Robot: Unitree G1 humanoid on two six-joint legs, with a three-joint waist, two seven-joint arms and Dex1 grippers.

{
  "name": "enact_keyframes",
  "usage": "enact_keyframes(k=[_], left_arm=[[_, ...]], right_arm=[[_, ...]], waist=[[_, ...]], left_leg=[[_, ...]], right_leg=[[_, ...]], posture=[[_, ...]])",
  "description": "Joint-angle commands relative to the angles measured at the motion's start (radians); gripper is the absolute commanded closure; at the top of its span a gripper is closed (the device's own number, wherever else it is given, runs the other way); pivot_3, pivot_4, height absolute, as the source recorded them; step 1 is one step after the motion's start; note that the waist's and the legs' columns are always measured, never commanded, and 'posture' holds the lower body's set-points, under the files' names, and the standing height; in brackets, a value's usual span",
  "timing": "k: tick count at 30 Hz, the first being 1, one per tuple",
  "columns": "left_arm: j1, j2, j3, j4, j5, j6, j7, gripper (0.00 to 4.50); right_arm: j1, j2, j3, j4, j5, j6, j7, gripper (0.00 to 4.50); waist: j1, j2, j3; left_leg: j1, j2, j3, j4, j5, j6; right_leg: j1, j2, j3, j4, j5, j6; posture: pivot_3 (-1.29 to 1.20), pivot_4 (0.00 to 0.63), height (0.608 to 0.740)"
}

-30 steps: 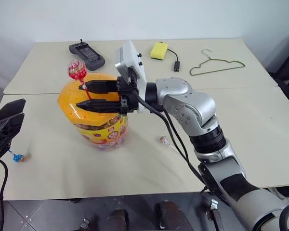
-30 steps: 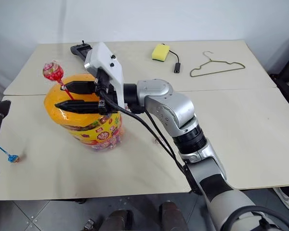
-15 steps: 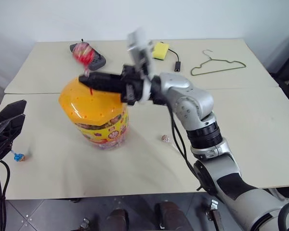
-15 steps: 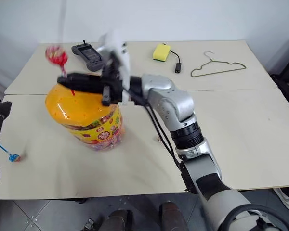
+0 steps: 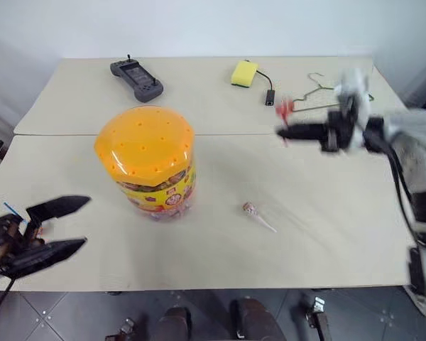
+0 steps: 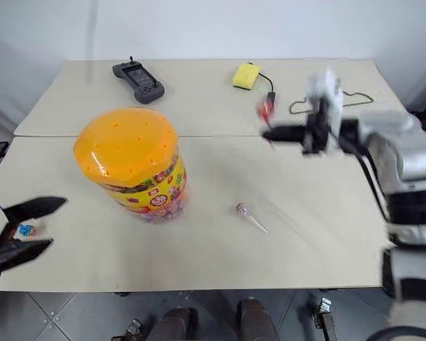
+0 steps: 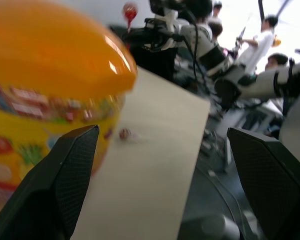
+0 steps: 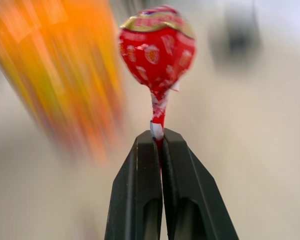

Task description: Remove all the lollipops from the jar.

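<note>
The jar (image 5: pixel 145 160), clear plastic with an orange domed lid, stands upright on the table's left half. My right gripper (image 5: pixel 280 131) hovers well to its right, over the table's middle seam, shut on the red stick of a red-wrapped lollipop (image 8: pixel 157 55) that points up. Another lollipop (image 5: pixel 250 209) with a white stick lies on the table right of the jar. My left gripper (image 5: pixel 74 224) is open and level at the front left edge, aimed at the jar, nothing between its fingers. A blue-stick lollipop (image 6: pixel 25 229) lies just behind it.
A grey handheld controller (image 5: pixel 136 78) and a small yellow box (image 5: pixel 244 72) with a black cable lie at the back. A wire hanger (image 5: pixel 319 89) sits at the back right, partly behind my right arm. People stand beyond the table in the left wrist view.
My right gripper closed on the red lollipop's stick above the jar lid, lifted it out and swung it far to the right. My left gripper moved in toward the jar.
</note>
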Motion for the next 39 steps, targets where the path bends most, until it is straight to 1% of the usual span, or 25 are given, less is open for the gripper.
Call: enact_keyframes(k=[1,2,3,5,7,10,13,16,21,23,25,27,29,32,33,34,35,36,37,39], left_arm=[[0.044,-0.004,-0.033,-0.007,0.115,-0.115,-0.079,0.16],[0.017,-0.018,-0.058,0.008,0.152,-0.171,-0.077,0.16],[-0.027,-0.033,-0.083,0.023,0.164,-0.203,-0.060,0.16],[-0.081,-0.052,-0.123,0.040,0.182,-0.248,-0.062,0.16],[-0.087,-0.054,-0.141,0.036,0.175,-0.242,-0.076,0.16],[-0.089,-0.054,-0.146,0.035,0.160,-0.237,-0.073,0.16],[-0.095,-0.054,-0.139,0.032,0.150,-0.228,-0.062,0.16],[-0.101,-0.055,-0.127,0.024,0.125,-0.208,-0.039,0.16],[-0.086,-0.059,-0.098,0.035,0.112,-0.175,0.028,0.16],[-0.078,-0.059,-0.090,0.064,0.143,-0.182,0.057,0.16],[-0.057,-0.059,-0.093,0.125,0.253,-0.224,0.126,0.16],[-0.041,-0.065,-0.098,0.175,0.344,-0.271,0.191,0.16],[-0.035,-0.081,-0.103,0.240,0.438,-0.335,0.271,0.16],[-0.031,-0.114,-0.110,0.312,0.511,-0.437,0.305,0.16],[-0.029,-0.133,-0.122,0.315,0.554,-0.488,0.337,0.16],[-0.035,-0.157,-0.141,0.295,0.605,-0.517,0.404,0.16],[-0.035,-0.185,-0.163,0.258,0.647,-0.550,0.453,0.16],[-0.046,-0.216,-0.181,0.233,0.672,-0.590,0.487,0.16],[-0.046,-0.233,-0.200,0.213,0.711,-0.616,0.522,0.16],[-0.047,-0.257,-0.227,0.196,0.743,-0.651,0.547,0.16]], right_arm=[[0.007,-0.107,-0.038,0.044,-0.088,0.053,-0.060,4.47],[0.081,-0.171,-0.007,0.060,-0.172,-0.082,-0.038,4.47],[0.174,-0.218,0.007,0.100,-0.223,-0.160,-0.031,4.47],[0.301,-0.263,0.016,0.162,-0.281,-0.253,-0.033,4.47],[0.353,-0.256,0.006,0.196,-0.302,-0.294,-0.049,4.47],[0.375,-0.238,-0.022,0.225,-0.300,-0.297,-0.053,4.47],[0.399,-0.228,-0.053,0.235,-0.279,-0.308,-0.042,3.84],[0.407,-0.211,-0.098,0.254,-0.256,-0.354,-0.030,2.90],[0.409,-0.163,-0.208,0.309,-0.189,-0.583,0.021,1.30],[0.404,-0.127,-0.268,0.302,-0.129,-0.681,0.063,0.68],[0.378,-0.075,-0.328,0.282,-0.074,-0.767,0.060,0.01],[0.359,-0.046,-0.348,0.250,-0.038,-0.771,0.072,0.01],[0.356,-0.019,-0.346,0.166,0.032,-0.699,0.108,0.01],[0.385,0.050,-0.309,-0.003,0.110,-0.616,0.110,0.01],[0.414,0.090,-0.264,-0.080,0.116,-0.610,0.116,0.01],[0.447,0.136,-0.197,-0.155,0.115,-0.590,0.121,0.01],[0.472,0.189,-0.140,-0.189,0.092,-0.605,0.116,0.01],[0.490,0.225,-0.103,-0.197,0.072,-0.618,0.117,0.01],[0.497,0.251,-0.092,-0.179,0.048,-0.644,0.108,0.01],[0.501,0.278,-0.093,-0.133,0.013,-0.683,0.087,0.01]], waist=[[-0.003,0.003,0.002],[-0.006,0.003,0.002],[-0.001,0.003,0.002],[0.015,-0.001,0.000],[0.021,-0.003,0.000],[0.004,0.000,0.001],[0.002,0.000,0.001],[0.004,0.000,0.001],[0.003,0.000,0.001],[0.002,0.000,0.001],[-0.001,0.000,0.001],[-0.002,0.001,0.001],[0.001,0.001,0.001],[0.003,0.000,0.001],[0.004,0.000,0.001],[0.005,-0.001,0.000],[0.007,-0.004,-0.001],[0.009,-0.007,-0.004],[0.012,-0.008,-0.004],[0.027,-0.007,-0.003]], left_leg=[[0.000,0.000,0.003,0.000,0.000,0.000],[0.001,0.001,0.007,-0.001,0.000,0.000],[0.003,0.002,0.010,-0.001,0.000,0.001],[0.004,0.002,0.010,-0.001,0.000,0.002],[0.004,0.003,0.010,0.001,-0.001,0.003],[0.004,0.002,0.017,0.009,-0.003,0.007],[0.005,0.001,0.017,0.012,-0.002,0.009],[0.005,0.001,0.017,0.012,-0.002,0.009],[0.004,0.001,0.017,0.011,-0.003,0.009],[0.004,0.001,0.017,0.011,-0.003,0.009],[0.004,0.002,0.017,0.011,-0.003,0.010],[0.005,0.002,0.019,0.011,-0.003,0.009],[0.005,0.002,0.019,0.011,-0.003,0.010],[0.005,0.002,0.018,0.011,-0.003,0.010],[0.005,0.002,0.018,0.011,-0.003,0.009],[0.005,0.002,0.017,0.011,-0.003,0.009],[0.004,0.002,0.016,0.011,-0.003,0.009],[0.005,0.002,0.016,0.010,-0.003,0.009],[0.005,0.002,0.015,0.011,-0.004,0.008],[0.002,0.001,0.015,0.014,-0.004,0.008]], right_leg=[[-0.001,0.000,0.002,0.000,0.000,0.000],[-0.002,0.001,0.004,0.001,0.000,0.000],[-0.002,0.002,0.006,0.001,0.000,0.000],[0.000,0.002,0.004,0.001,0.000,0.000],[0.002,0.002,0.004,0.000,0.000,0.000],[0.002,0.001,0.012,0.002,0.003,0.005],[0.004,0.001,0.014,0.001,0.006,0.007],[0.004,0.001,0.014,0.001,0.006,0.007],[0.002,0.001,0.014,0.001,0.006,0.008],[0.002,0.001,0.014,0.001,0.006,0.008],[0.003,0.002,0.014,0.002,0.006,0.008],[0.003,0.002,0.015,0.002,0.006,0.008],[0.003,0.002,0.015,0.002,0.006,0.008],[0.003,0.002,0.015,0.003,0.007,0.008],[0.002,0.002,0.015,0.002,0.007,0.008],[0.002,0.001,0.015,0.003,0.007,0.008],[0.002,0.001,0.014,0.002,0.007,0.009],[0.002,0.001,0.014,0.002,0.007,0.009],[0.003,0.001,0.013,0.003,0.007,0.009],[0.002,0.000,0.013,0.002,0.008,0.010]], posture=[[0.00,0.150,0.740],[0.00,0.150,0.740],[0.00,0.150,0.740],[0.00,0.150,0.740],[0.00,0.150,0.740],[0.00,0.150,0.740],[0.00,0.150,0.740],[0.00,0.150,0.740],[0.00,0.150,0.740],[0.00,0.150,0.740],[0.00,0.150,0.740],[0.00,0.150,0.740],[0.00,0.150,0.740],[0.00,0.150,0.740],[0.00,0.150,0.740],[0.00,0.150,0.740],[0.00,0.150,0.740],[0.00,0.150,0.740],[0.00,0.150,0.740],[0.00,0.150,0.740]])
